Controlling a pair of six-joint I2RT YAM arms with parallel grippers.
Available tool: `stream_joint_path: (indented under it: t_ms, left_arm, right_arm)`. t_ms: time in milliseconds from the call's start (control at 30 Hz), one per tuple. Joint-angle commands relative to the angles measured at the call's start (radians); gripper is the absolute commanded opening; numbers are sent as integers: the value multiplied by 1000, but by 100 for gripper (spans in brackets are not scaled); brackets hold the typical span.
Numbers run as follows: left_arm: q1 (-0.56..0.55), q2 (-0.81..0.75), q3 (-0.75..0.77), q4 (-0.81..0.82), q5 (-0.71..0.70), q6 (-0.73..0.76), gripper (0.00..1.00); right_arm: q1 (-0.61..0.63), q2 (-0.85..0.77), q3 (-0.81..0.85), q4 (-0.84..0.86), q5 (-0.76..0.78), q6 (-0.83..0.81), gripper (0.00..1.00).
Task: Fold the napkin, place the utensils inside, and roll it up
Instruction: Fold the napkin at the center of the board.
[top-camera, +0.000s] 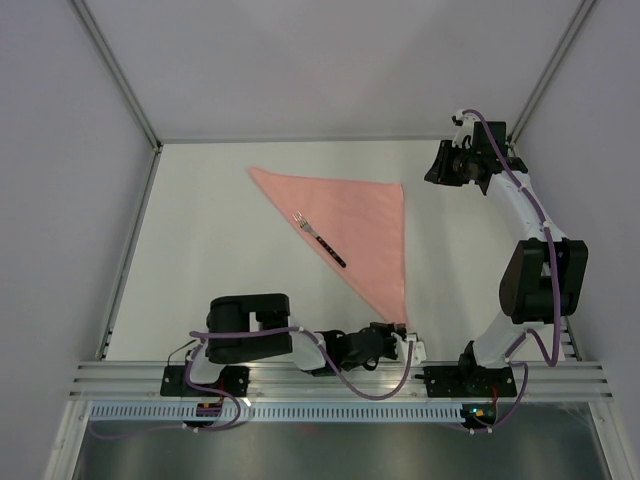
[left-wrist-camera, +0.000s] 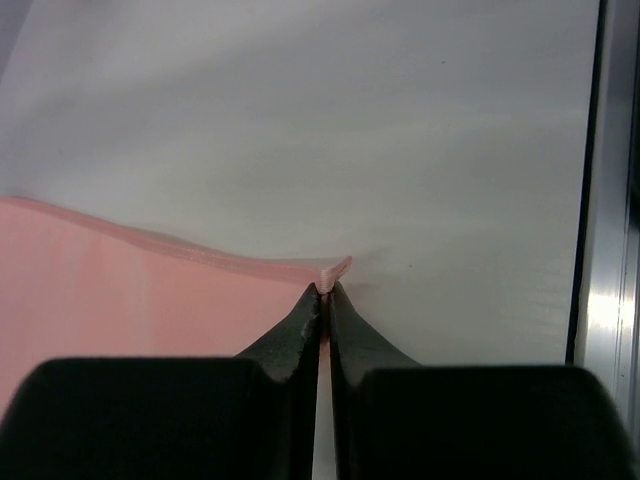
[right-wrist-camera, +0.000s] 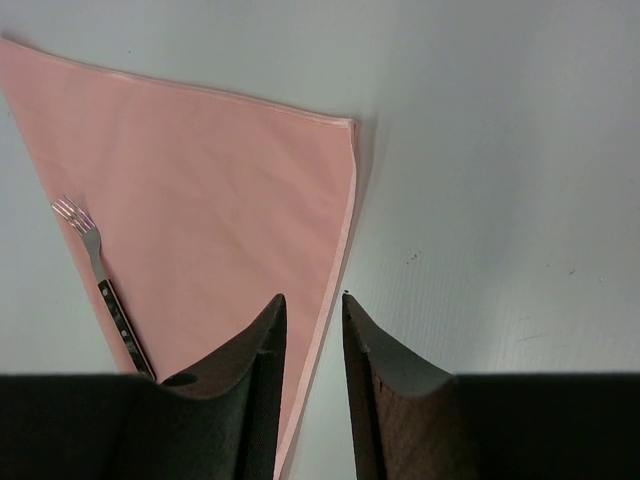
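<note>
The napkin (top-camera: 355, 215) is found folded into a triangle and laid flat on the white worktop (top-camera: 200, 250), its long edge running from the far left to the near right. One fork (top-camera: 318, 237), dark-handled with pale tines, is laid along that long edge at the border of the cloth, tines towards the far left. The left jaws are seen pressed together on the napkin's near corner, close to the near edge of the worktop; in the left wrist view a small tip of pink cloth is pinched between them and slightly raised. The right jaws are held near the napkin's far right corner, apart from the cloth, parted by a narrow gap, with nothing gripped between them
</note>
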Motion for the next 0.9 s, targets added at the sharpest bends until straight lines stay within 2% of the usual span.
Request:
stream_joint_path:
  t_ms: [0, 200, 467, 867]
  left_arm:
    - [29, -60, 52, -45, -33, -162, 8]
    - [93, -132, 71, -90, -37, -347, 6]
    - [271, -257, 48, -198, 14, -631, 2]
    - [495, -338, 26, -317, -15, -855, 2]
  right_arm:
    - [-1, 8, 2, 17, -2, 19, 34]
    - [-1, 8, 2, 20, -3, 19, 34]
    - [-1, 4, -1, 15, -5, 16, 34]
    - [0, 2, 1, 11, -11, 17, 35]
